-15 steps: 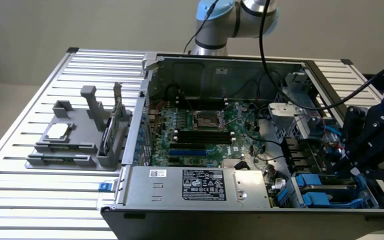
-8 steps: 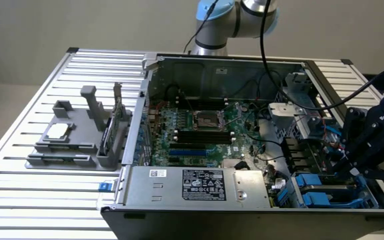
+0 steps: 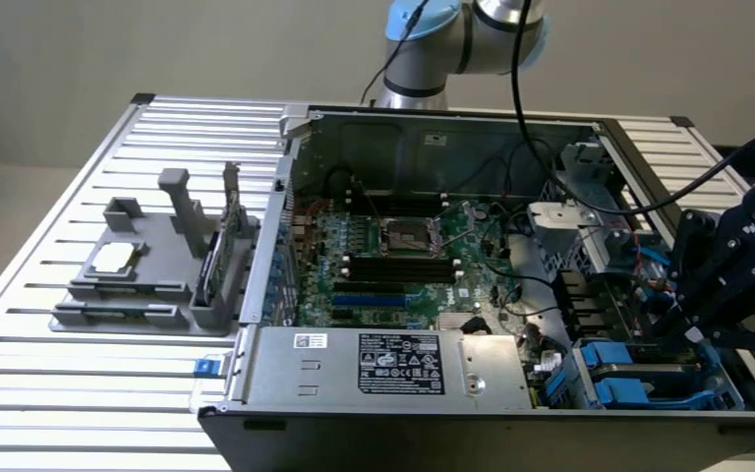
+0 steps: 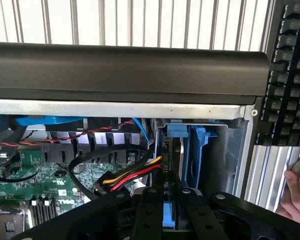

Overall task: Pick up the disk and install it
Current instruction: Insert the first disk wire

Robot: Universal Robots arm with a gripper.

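Observation:
In the wrist view the disk [image 4: 173, 160] stands edge-on in the drive bay at the case's corner. It shows as a dark narrow slab with its blue carrier bracket [image 4: 176, 131] on the far end. My gripper [image 4: 169, 212] is shut on its near edge, and a blue strip shows between the black fingers [image 4: 149, 207]. In the exterior view the gripper [image 3: 682, 334] reaches down into the drive bay at the case's right. Blue carrier plastic [image 3: 620, 379] lies just beside it there.
Red, yellow and black power wires [image 4: 132, 176] run right up against the disk. The motherboard [image 3: 391, 265] fills the case's middle, and the grey power-supply box [image 3: 391, 364] sits along its front. A fixture holding a silver chip [image 3: 113, 261] stands on the exterior view's left. A keyboard [image 4: 290, 60] and a person's hand [image 4: 296, 192] are beyond the case wall.

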